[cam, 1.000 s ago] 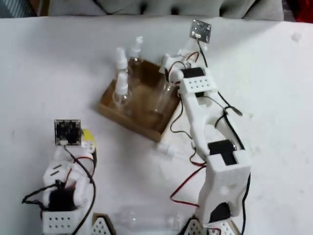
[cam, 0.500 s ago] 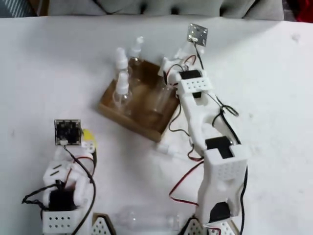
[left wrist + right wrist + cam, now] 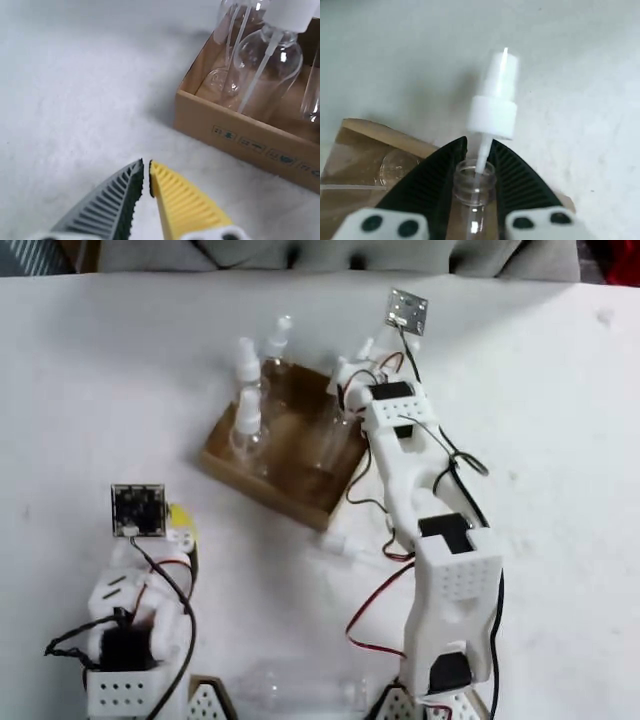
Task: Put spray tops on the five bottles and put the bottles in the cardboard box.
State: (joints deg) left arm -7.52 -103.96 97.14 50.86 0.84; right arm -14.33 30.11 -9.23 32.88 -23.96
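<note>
Right gripper (image 3: 477, 150) jaws clamped on bottle (image 3: 475, 182) neck over cardboard box (image 3: 380, 131) corner, spray top (image 3: 493, 107) raised, tube inside, left gripper (image 3: 146, 172) jaws nearly together, empty, beside box, high view adds loose spray top (image 3: 345, 545), lying bottle (image 3: 290, 688) on table (image 3: 560, 390).

Box (image 3: 262, 490): brown cardboard, row of dark print on near wall.
Bottle (image 3: 475, 187): clear.
Spray top (image 3: 492, 107): white, white tube.
Left gripper (image 3: 146, 167): one finger grey, other yellow, both ribbed.
Right gripper (image 3: 478, 145): black, ribbed.
Right arm (image 3: 455, 585): white, dotted panels; red and black wires.
Table (image 3: 560, 390): white.
</note>
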